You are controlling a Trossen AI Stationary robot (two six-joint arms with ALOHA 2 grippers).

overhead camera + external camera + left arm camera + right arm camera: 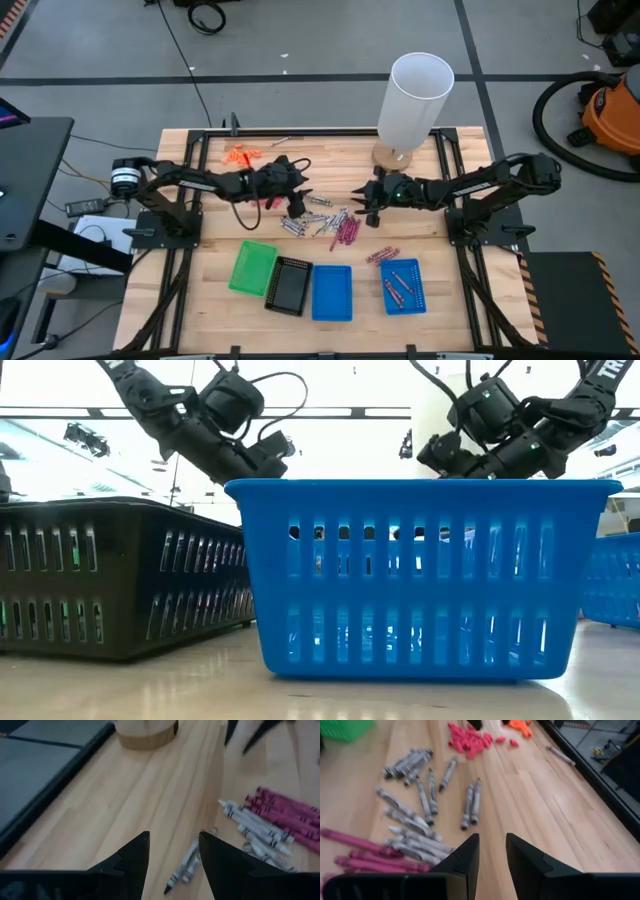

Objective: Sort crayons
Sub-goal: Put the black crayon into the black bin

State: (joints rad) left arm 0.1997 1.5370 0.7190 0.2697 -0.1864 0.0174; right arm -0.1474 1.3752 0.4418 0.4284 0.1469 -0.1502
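Note:
Silvery-grey crayons point(318, 218) and maroon-magenta crayons point(346, 233) lie loose on the wooden table's middle. A few more maroon ones point(382, 255) lie nearer the front. My left gripper point(300, 196) is open and empty, hovering at the pile's left end. In the left wrist view point(174, 836) grey crayons point(184, 866) lie on the table between and beyond its fingers. My right gripper point(362, 204) is open and empty at the pile's right side. Its wrist view point(492, 837) shows grey crayons point(470, 805) and maroon crayons point(365, 852) ahead of it.
A green tray point(252, 267), a black tray point(290, 286) and a blue tray point(332, 293) stand in a row near the front edge. A second blue tray point(404, 286) at the right holds maroon crayons. A tall white cylinder point(414, 100) stands at the far edge. Orange bits point(241, 154) lie at the far left.

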